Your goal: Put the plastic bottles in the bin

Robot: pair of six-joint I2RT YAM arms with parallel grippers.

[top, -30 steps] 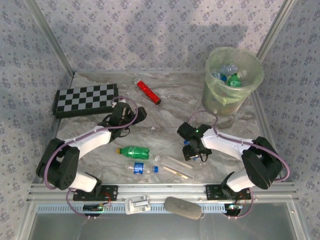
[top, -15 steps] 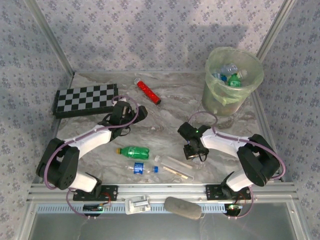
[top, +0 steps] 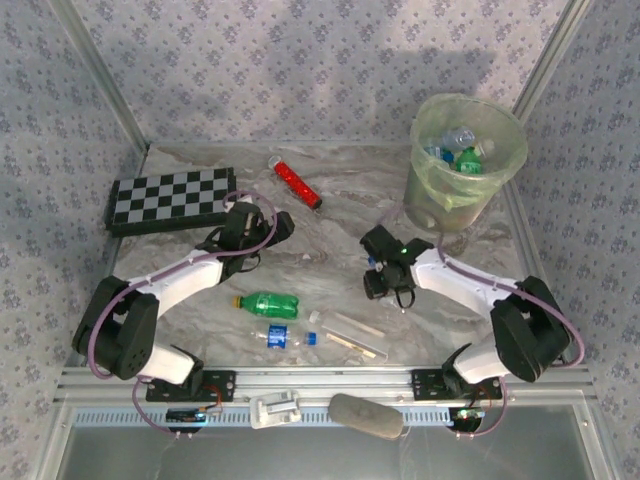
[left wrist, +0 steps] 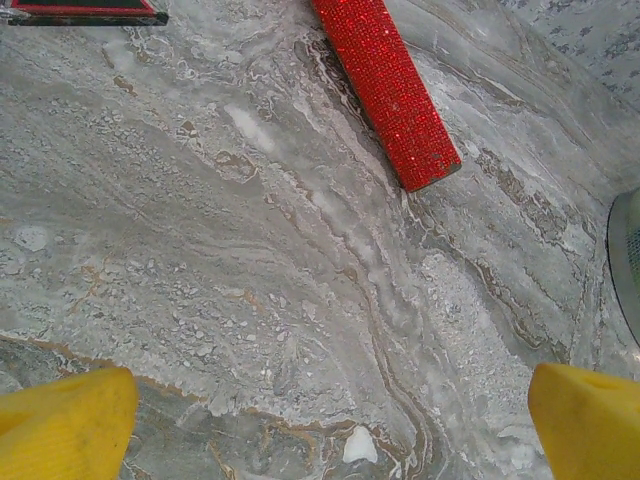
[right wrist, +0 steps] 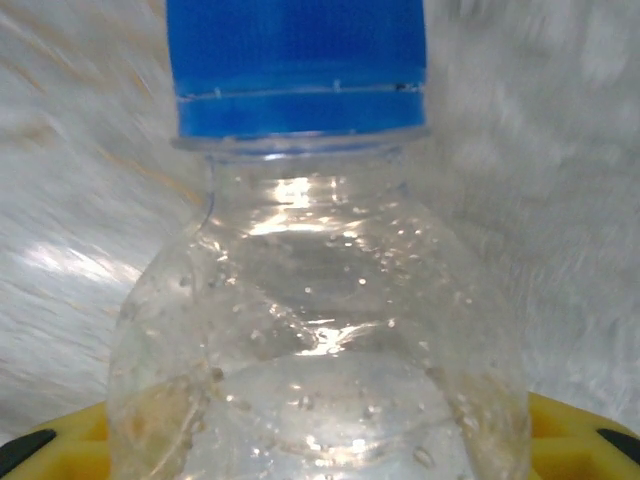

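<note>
Marble-patterned grey table (top: 330, 220) from the overhead camera, and the pale-green bin (top: 432, 195) stands at the far right corner with several bottles (top: 458, 140) already lying inside. The right gripper (top: 380, 287) is down at mid-table, well short of the bin. The left gripper (top: 272, 228) hovers near the corner of the chequered board (top: 172, 197), with the red tube (top: 296, 182) beyond it. Waiting near the front edge are a green bottle (top: 268, 303) and, just beside it, a clear blue-labelled bottle (top: 283, 337). A clear long item (top: 345, 325) lies next to them; whether it's a bottle, I can't tell.

Over to the left wrist: yellow fingers (left wrist: 65, 425) spread wide, nothing between them but bare stone, the red tube lying ahead.

Right wrist now: a clear blue-capped bottle (right wrist: 320, 350) sits right up against the lens, cap pointing away, and yellow fingers (right wrist: 575, 440) are clamped on either side of its body. That's a firm grip.

My read is that a good part is done. One bottle is in hand with the carry to the bin to come, and at least two more are left to collect.

The room has patterned grey-blue walls (top: 300, 70) on three sides and a metal frame rail (top: 330, 378) along the near edge.
</note>
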